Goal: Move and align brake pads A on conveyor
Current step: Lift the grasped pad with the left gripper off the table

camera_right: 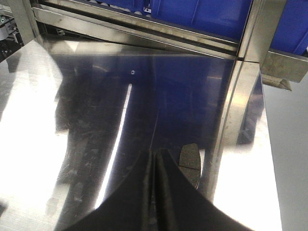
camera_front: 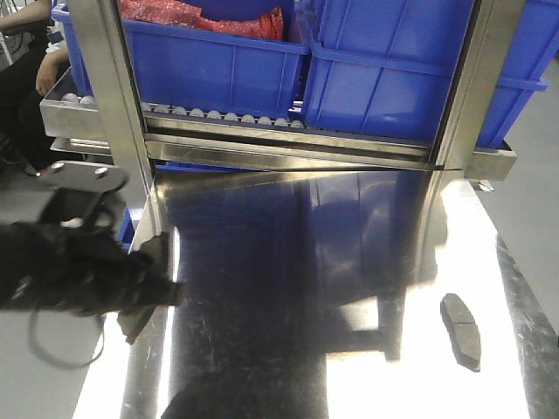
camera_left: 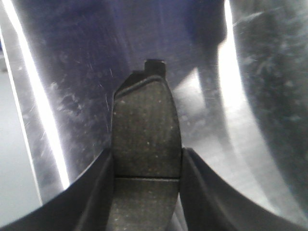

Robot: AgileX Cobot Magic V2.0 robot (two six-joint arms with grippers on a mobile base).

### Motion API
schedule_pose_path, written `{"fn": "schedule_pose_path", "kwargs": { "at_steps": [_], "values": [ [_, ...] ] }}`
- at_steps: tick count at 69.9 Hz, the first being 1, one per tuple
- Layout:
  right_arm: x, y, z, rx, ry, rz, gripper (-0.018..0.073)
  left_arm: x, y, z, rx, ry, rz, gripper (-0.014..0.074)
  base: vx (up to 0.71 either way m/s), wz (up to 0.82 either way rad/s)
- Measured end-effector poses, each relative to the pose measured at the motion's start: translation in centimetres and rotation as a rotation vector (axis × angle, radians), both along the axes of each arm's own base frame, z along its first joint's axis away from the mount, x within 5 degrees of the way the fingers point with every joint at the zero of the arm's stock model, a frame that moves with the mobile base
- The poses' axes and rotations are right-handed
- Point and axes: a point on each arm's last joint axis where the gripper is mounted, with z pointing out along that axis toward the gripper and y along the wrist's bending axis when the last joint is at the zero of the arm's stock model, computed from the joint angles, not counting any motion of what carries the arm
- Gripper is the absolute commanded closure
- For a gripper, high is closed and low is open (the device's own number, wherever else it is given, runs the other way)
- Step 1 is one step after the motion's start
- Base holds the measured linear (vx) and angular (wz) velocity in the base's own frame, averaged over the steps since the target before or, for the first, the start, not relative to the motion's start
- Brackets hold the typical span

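Note:
My left gripper (camera_left: pixel 147 161) is shut on a grey-brown brake pad (camera_left: pixel 144 115), gripping its long sides near the cross groove. In the front view this gripper (camera_front: pixel 150 288) holds the pad over the left edge of the shiny steel table (camera_front: pixel 288 262). A second brake pad (camera_front: pixel 460 330) lies flat near the table's right edge. My right gripper (camera_right: pixel 155 155) is shut with nothing in it, its tips high above the table. The conveyor is out of view.
Blue bins (camera_front: pixel 384 70) sit on a roller rack (camera_front: pixel 227 118) behind the table, with steel uprights (camera_front: pixel 109 87) at both sides. One bin holds red material (camera_front: pixel 201 17). A person's arm (camera_front: pixel 48 70) shows at the far left.

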Motion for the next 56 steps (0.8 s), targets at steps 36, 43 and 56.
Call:
{"fn": "schedule_pose_path", "kwargs": {
  "at_steps": [36, 43, 56],
  "values": [
    [0.0, 0.0, 0.0, 0.0, 0.0, 0.0, 0.0563, -9.0, 5.3, -1.3, -0.149, -0.3, -0.022, 0.0458, 0.0, 0.0],
    [0.0, 0.0, 0.0, 0.0, 0.0, 0.0, 0.0563, -9.8, 5.7, -1.5, -0.166, -0.33, -0.023, 0.0458, 0.0, 0.0],
    [0.0, 0.0, 0.0, 0.0, 0.0, 0.0, 0.0563, -10.3, 6.0, -1.3, -0.178, -0.352, -0.023, 0.0458, 0.0, 0.0]
  ]
}}
